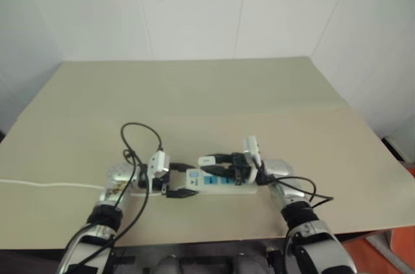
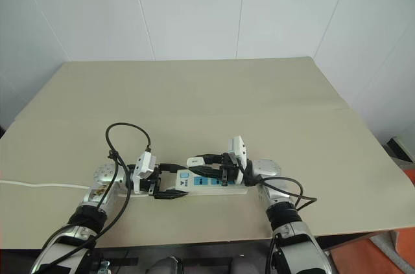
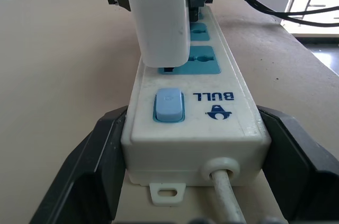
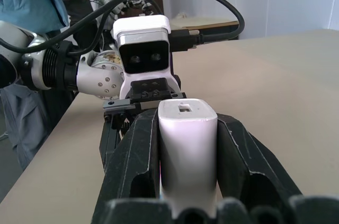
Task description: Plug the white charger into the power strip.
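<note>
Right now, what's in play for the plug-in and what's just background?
In play:
- white charger, in right gripper
- power strip, its end between the left gripper fingers

Background:
- table
- person standing beyond the table

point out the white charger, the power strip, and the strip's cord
white charger [image 3: 161, 17], left wrist view, on its broad white side face.
power strip [image 3: 212, 123], left wrist view, on the white top face beside the blue switch.
cord [image 3: 225, 195], left wrist view, just past where it leaves the strip's end.
</note>
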You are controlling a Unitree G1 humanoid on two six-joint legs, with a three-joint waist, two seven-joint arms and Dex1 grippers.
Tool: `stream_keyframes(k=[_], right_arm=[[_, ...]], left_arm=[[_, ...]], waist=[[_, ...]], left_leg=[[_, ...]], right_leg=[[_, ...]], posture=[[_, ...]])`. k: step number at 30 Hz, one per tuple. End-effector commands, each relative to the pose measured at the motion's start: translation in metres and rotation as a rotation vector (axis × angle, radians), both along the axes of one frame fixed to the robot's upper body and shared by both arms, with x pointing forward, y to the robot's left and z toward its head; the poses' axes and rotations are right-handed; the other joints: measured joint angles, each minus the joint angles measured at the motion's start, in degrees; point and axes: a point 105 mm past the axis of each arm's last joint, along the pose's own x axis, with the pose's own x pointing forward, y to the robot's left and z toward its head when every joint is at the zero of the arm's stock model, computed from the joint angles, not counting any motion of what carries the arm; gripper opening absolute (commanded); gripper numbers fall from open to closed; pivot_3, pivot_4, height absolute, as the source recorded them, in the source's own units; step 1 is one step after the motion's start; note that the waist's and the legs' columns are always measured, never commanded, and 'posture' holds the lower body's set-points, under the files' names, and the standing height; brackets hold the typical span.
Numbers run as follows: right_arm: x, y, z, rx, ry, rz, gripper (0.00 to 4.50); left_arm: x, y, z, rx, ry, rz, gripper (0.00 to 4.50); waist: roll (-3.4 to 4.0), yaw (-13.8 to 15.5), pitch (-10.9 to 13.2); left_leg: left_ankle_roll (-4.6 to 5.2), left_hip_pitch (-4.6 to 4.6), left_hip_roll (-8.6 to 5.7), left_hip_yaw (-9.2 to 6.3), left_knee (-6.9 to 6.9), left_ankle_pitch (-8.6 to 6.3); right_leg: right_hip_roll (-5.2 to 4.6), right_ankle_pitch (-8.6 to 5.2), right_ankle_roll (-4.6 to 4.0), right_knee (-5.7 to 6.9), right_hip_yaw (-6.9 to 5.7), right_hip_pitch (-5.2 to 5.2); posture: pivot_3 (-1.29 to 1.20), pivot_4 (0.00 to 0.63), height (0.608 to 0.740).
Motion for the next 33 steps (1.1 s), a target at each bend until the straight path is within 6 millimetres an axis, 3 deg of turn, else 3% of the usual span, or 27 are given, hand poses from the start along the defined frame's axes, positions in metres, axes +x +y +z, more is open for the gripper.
stream_keyframes(k=[1,9,22,33], right_arm=[[0.002,-0.016,-0.012,-0.04,0.034,-0.027,1.57],[-0.001,-0.026,-0.013,-0.058,0.01,-0.017,1.57],[0.006,0.001,0.002,-0.085,-0.081,0.029,1.57],[0.007,-0.004,-0.025,-0.202,0.021,0.014,1.57]], left_arm=[[-0.002,0.005,-0.002,0.027,0.005,0.001,3.26],[-0.002,0.005,-0.003,0.03,0.007,-0.003,3.26],[-0.001,0.004,-0.002,0.035,-0.001,-0.01,3.26],[-0.003,0.004,-0.004,0.031,0.003,-0.003,3.26]], waist=[[-0.01,0.02,-0.01],[-0.05,0.09,-0.04],[-0.04,-0.06,-0.04],[-0.02,-0.15,-0.05]], left_leg=[[0.0,0.01,0.0,0.0,0.0,0.0],[0.0,0.04,0.0,0.0,0.0,0.0],[0.0,0.02,0.0,0.0,-0.01,0.0],[0.0,0.08,0.0,0.01,-0.01,0.0]], right_leg=[[0.0,0.0,0.0,0.0,0.0,0.01],[0.0,0.0,0.0,0.0,0.0,0.04],[0.01,0.0,0.0,0.02,0.0,-0.01],[0.01,0.0,-0.01,0.03,0.03,0.02]], posture=[[0.0,0.15,0.74],[0.0,0.15,0.74],[0.0,0.15,0.74],[0.0,0.15,0.74]])
